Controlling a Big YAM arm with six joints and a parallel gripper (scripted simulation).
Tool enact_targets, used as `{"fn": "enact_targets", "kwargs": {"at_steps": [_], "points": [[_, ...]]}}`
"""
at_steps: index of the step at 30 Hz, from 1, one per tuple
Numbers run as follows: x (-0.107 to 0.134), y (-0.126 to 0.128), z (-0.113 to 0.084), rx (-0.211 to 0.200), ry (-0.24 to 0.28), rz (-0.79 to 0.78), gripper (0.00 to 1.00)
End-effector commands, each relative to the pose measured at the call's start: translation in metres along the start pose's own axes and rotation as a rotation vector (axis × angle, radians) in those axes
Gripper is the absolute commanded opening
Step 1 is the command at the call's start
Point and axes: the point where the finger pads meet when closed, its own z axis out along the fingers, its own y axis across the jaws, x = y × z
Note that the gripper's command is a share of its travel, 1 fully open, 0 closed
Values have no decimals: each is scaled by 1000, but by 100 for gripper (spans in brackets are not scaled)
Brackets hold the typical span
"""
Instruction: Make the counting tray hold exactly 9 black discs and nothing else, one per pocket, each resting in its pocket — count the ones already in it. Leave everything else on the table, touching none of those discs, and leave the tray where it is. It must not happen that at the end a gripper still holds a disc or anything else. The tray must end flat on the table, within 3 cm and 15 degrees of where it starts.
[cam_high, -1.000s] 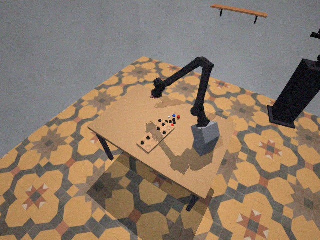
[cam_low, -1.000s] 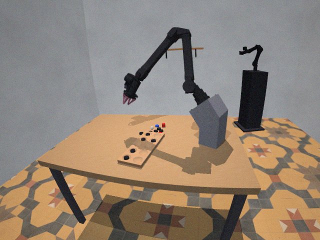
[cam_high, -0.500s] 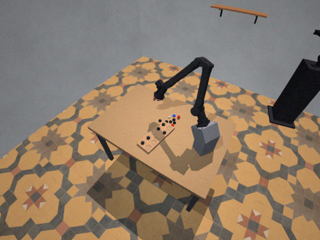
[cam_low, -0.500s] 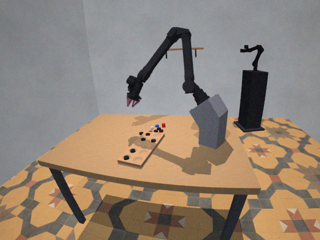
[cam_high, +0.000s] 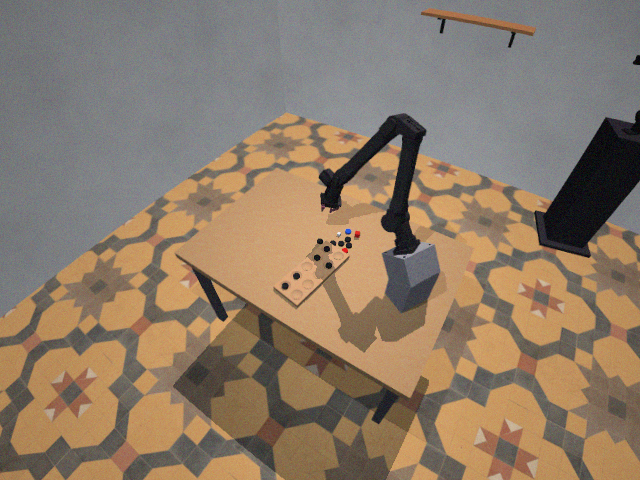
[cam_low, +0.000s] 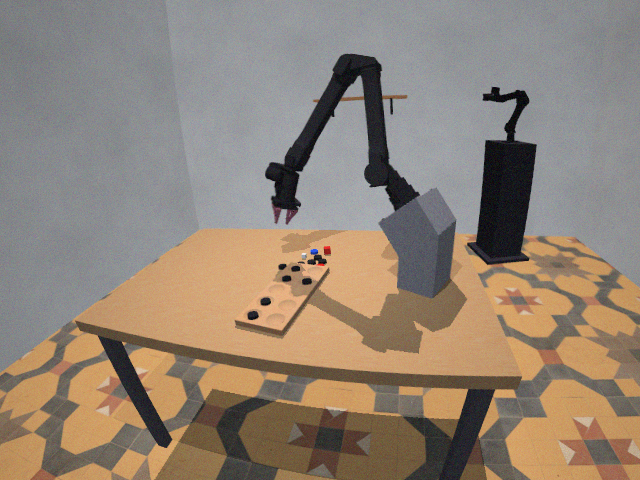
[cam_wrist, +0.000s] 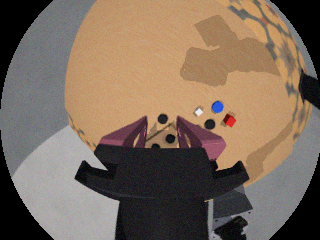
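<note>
The wooden counting tray (cam_high: 312, 276) lies flat on the table, also in the exterior view (cam_low: 283, 297). Several black discs sit in its pockets, such as one near the front end (cam_high: 284, 285) and one at the far end (cam_high: 326, 248); several pockets are empty. A small red piece (cam_high: 344, 250) sits at the tray's far corner. Loose black discs (cam_high: 347, 239) lie just beyond the tray, and one (cam_high: 320, 240) lies at its left. My gripper (cam_high: 329, 207) (cam_low: 284, 215) hangs high above the table behind the tray, fingers partly open with nothing between them. It also shows in the wrist view (cam_wrist: 162, 135).
A blue disc (cam_high: 348, 231), a red cube (cam_high: 357, 234) and a small white cube (cam_high: 338, 234) lie among the loose discs. The arm's grey base (cam_high: 410, 273) stands to the right of the tray. A black pedestal (cam_low: 504, 198) stands off the table.
</note>
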Motion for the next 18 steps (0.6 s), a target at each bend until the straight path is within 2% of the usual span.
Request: {"fn": "enact_targets", "kwargs": {"at_steps": [1, 2, 3, 6, 7, 9, 10, 12, 13, 14, 15, 16, 17, 18], "points": [[1, -8, 0, 17, 9, 59, 44], [1, -8, 0, 17, 9, 59, 44], [15, -33, 4, 79, 33, 122, 44], [15, -32, 3, 74, 35, 122, 44], [27, -53, 6, 129, 54, 179, 44], [28, -53, 6, 124, 57, 179, 44], [38, -71, 6, 172, 70, 228, 44], [38, -70, 6, 166, 71, 229, 44], [47, -86, 6, 209, 82, 271, 44], [47, -85, 5, 204, 82, 271, 44], [55, -97, 5, 239, 91, 306, 44], [55, -97, 5, 236, 92, 306, 44], [62, -107, 5, 264, 99, 333, 44], [62, -107, 5, 264, 99, 333, 44]]}}
